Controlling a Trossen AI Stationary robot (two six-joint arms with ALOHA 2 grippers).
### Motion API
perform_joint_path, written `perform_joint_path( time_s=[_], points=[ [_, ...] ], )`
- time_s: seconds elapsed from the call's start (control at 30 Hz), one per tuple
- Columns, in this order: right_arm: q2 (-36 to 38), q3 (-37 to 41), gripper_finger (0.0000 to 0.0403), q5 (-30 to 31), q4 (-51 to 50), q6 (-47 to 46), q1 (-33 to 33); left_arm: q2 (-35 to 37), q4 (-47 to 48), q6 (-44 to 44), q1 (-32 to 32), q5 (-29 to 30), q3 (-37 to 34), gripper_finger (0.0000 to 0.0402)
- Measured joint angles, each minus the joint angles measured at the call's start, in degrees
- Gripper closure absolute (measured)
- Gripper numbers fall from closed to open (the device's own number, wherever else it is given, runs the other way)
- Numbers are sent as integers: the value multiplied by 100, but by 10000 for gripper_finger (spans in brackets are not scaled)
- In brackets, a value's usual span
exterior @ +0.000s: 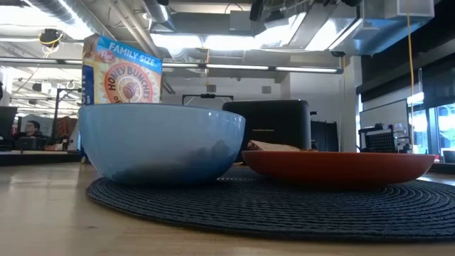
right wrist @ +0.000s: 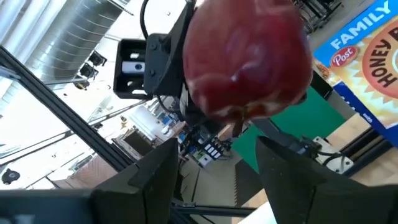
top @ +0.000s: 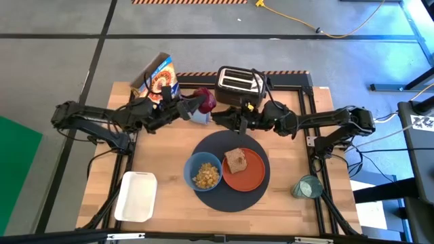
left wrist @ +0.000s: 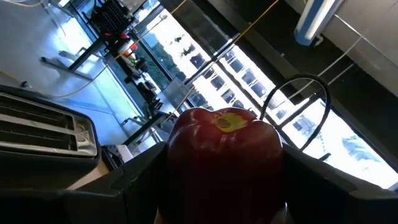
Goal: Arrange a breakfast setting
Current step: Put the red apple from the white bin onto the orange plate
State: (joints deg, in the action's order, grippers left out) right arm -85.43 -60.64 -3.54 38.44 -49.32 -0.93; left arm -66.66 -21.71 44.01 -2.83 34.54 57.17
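Filling the left wrist view, the small red fruit (left wrist: 224,165) sits clamped between the left claw's (top: 196,104) two dark fingers (left wrist: 134,186), its stem end facing the lens. From above, that claw holds the fruit (top: 205,99) in the air over the back of the desk (top: 166,156), just left of the black toaster (top: 239,85) and beside a cereal box (top: 160,80). The right claw (top: 239,120) points toward it from the other side, close to the fruit; the right wrist view shows its fingers (right wrist: 146,180) spread apart with nothing between them, the fruit (right wrist: 249,59) hanging just ahead in the other arm's grip. On the desk's middle lies the large dark round placemat (top: 224,196), carrying the blue bowl (top: 203,172) with cereal in it and, touching it on the right, the orange plate (top: 252,175) with the brown toast slice (top: 235,160) on top. The teal glass (top: 308,187) stands off the mat, near the right front corner. A white rectangular tray (top: 137,196) rests at the left front. The low view shows bowl (exterior: 160,142) and plate (exterior: 338,167) side by side on the mat (exterior: 284,210), toaster (exterior: 274,124) behind them.
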Motion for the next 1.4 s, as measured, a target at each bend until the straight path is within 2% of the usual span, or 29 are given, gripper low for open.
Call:
perform_joint_path(
  time_s=[0.1,0.47,1.03,1.17,1.33,1.4],
  points=[
    [0,0,208,7,21,0,0,-48,-48,39,-2,-2,0,132],
    [2,0,289,-176,-121,9,-151,-48,-132,52,-91,-87,0,131],
    [2,0,313,-240,-145,11,-131,-234,-166,10,-282,88,0,131],
    [2,0,340,-231,-145,33,-131,-234,-166,32,-280,106,0,131],
    [2,0,392,-207,-150,212,-136,-234,-263,89,-282,30,0,131],
    [2,0,396,-209,-146,303,-134,-234,-282,254,-280,-79,0,131]
  ],
)
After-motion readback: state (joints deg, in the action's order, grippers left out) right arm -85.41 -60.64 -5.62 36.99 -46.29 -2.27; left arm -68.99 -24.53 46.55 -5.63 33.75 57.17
